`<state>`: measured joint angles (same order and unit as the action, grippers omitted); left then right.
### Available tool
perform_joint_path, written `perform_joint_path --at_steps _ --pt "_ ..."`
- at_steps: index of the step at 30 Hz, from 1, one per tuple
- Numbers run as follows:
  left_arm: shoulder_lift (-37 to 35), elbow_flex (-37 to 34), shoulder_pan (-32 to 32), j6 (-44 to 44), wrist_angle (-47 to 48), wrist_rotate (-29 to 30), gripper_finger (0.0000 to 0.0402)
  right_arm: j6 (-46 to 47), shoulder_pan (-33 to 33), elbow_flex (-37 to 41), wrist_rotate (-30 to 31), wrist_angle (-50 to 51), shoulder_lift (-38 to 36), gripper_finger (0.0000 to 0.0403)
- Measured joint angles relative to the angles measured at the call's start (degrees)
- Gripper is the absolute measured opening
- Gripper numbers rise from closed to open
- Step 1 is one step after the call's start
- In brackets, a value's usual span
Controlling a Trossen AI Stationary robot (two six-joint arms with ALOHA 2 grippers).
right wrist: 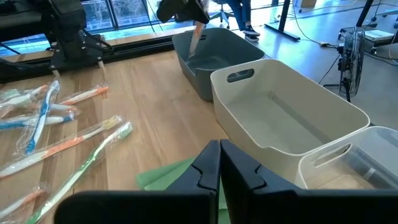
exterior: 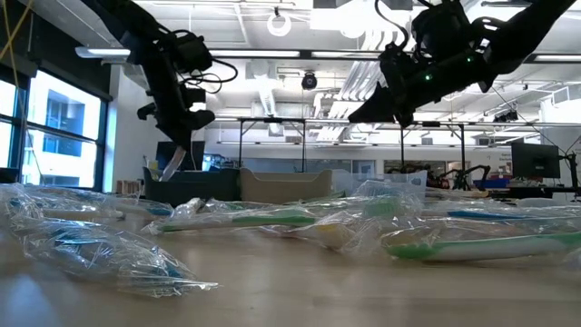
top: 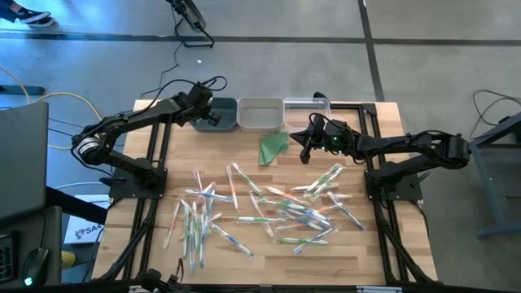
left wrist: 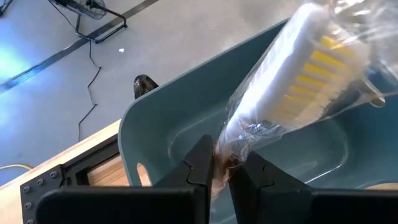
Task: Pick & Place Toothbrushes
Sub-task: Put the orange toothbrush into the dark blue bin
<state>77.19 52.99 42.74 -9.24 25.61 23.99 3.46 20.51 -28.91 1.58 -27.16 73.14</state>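
Left wrist view: the left gripper (left wrist: pixel 222 169) pinches a wrapped toothbrush (left wrist: pixel 298 74) over the blue-grey bin (left wrist: pixel 155 130). The right gripper (right wrist: pixel 219 163), pressed together, hovers beside that bin's white neighbour (right wrist: pixel 298 118).

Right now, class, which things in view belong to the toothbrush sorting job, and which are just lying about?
Belonging to the job:
- wrapped toothbrush held by left gripper over blue-grey bin
- loose toothbrushes on table
- beige bin
- clear bin

Lying about:
- green folded cloth
- right gripper, shut, empty
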Motion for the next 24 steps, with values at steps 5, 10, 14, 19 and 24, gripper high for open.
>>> perform_joint_path --at_steps 5,10,14,19,24 --pt "0.0 0.0 0.0 0.14 0.07 -0.07 0.0081 0.0 0.0 0.0 0.0 0.02 0.0 0.0004" --pt "0.0 0.0 0.0 0.15 -0.15 -0.28 0.0138 0.0 0.0 0.0 -0.02 0.39 0.0 0.0004" --pt "0.0 0.0 0.0 0.15 -1.02 -0.63 0.0163 -0.01 0.0 0.0 -0.02 0.42 0.02 0.0003" --pt "-0.02 0.0 0.0 2.39 -3.91 -0.63 0.0165 -0.02 0.0 0.0 -0.02 0.44 0.02 0.0004" --pt "-0.07 -0.01 -0.02 6.84 -6.73 -0.78 0.0143 -0.11 0.0 0.0 -0.02 0.98 0.02 0.0003"
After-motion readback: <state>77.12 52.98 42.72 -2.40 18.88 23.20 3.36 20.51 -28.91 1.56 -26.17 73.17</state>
